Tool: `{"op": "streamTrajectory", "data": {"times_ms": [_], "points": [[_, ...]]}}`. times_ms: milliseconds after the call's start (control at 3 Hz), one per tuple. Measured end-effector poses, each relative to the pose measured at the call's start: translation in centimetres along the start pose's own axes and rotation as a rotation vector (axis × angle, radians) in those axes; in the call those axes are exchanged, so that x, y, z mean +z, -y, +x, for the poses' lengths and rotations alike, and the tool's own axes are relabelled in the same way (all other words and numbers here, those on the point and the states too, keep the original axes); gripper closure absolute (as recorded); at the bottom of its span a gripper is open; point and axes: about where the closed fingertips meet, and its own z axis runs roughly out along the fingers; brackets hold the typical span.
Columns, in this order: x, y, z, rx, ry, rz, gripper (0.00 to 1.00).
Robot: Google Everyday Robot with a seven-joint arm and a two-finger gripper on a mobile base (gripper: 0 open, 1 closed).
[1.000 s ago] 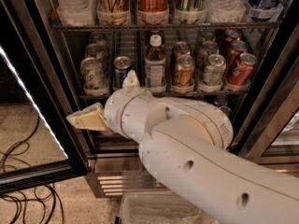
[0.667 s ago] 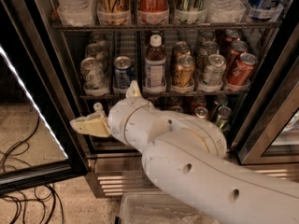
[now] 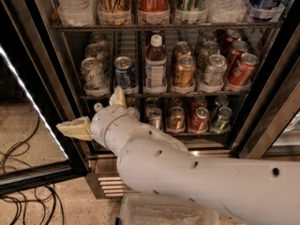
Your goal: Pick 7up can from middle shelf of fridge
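Hand (image 3: 89,108) wide open, empty, just under middle shelf's front-left corner; 7up can (image 3: 93,73) there untouched; grasp, withdrawal remain.

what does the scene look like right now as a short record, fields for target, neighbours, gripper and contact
target: 7up can, upright, left front lane of the middle shelf
neighbours: blue can to its right, then a bottle
gripper: gripper, open and empty, just below the shelf's left end, under the 7up can
contact: none with the can
setting: fridge, racks full of drinks
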Motion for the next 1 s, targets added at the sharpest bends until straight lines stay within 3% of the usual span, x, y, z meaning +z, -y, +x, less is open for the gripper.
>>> {"op": "streamTrajectory", "data": {"times_ms": [333,667,1000], "points": [[0.9,-0.5,0.1,-0.001,0.005,-0.016,0.00],[2.2,-0.6,0.0,-0.014,0.027,0.001,0.00],[3.3,-0.4,-0.4,-0.029,0.063,0.036,0.18]]}}
